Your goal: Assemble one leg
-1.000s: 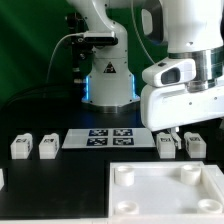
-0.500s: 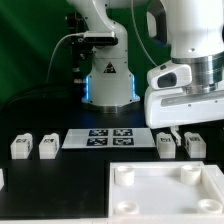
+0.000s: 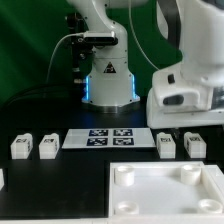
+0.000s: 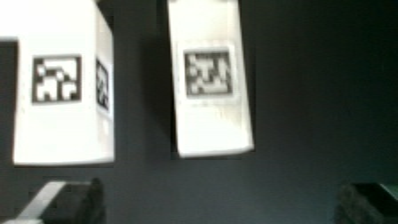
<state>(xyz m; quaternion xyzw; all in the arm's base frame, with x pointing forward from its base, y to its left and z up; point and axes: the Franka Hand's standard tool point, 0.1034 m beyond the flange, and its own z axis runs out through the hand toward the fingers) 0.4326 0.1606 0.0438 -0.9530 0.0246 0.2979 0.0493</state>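
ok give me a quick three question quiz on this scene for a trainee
1. True or false: the end effector is gripping a leg.
2. In the exterior view, the marker board lies: A) between two pairs of legs; B) stacked on a leg; C) lifted in the air.
3. How many legs show in the wrist view?
Key: 1 false, it is open and empty; 2 A; 3 two.
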